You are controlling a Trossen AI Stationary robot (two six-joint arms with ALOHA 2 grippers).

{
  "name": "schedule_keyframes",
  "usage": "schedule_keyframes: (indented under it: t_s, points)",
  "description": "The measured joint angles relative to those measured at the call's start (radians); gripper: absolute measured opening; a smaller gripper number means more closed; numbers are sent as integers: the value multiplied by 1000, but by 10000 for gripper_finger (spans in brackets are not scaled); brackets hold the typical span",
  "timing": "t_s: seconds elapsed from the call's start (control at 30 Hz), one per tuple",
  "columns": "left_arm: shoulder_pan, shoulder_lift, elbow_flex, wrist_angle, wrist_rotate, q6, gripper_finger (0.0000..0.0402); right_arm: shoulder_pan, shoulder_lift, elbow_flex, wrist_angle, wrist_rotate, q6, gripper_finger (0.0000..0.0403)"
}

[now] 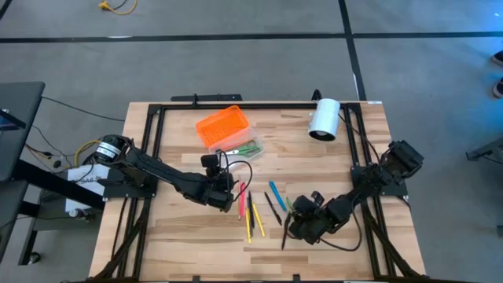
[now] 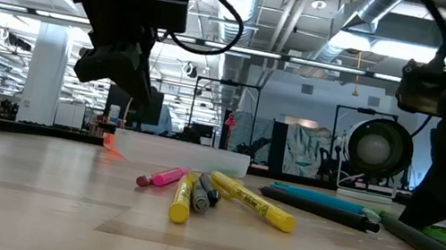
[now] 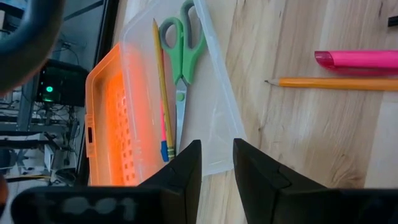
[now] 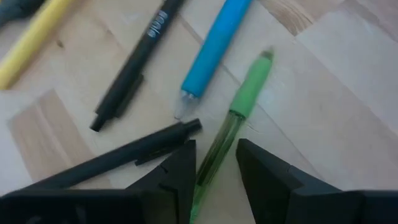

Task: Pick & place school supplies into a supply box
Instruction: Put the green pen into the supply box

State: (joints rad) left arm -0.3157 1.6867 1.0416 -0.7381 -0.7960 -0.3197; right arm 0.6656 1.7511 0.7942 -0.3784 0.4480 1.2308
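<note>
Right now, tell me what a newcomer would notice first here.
The bright orange lid of the supply box at the table's far side, green-handled scissors and a pencil already in its clear base. Nearer, loose pens lie between the arms, the right gripper straddling a green pen.

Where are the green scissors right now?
The green scissors lie inside the clear box base, beside a yellow pencil and next to the orange lid, at the table's back, left of centre in the high view.
</note>
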Motion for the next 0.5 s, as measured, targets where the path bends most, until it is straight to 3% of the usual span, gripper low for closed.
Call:
schedule_keyframes:
  t_s: [0.13, 0.5]
  points:
    - [0, 0, 0, -30, 2, -28, 84, -12, 0, 28, -95, -62, -19, 97]
    - [-38, 0, 0, -107, 2, -117, 84, -75, -6, 31, -118, -156, -237, 66]
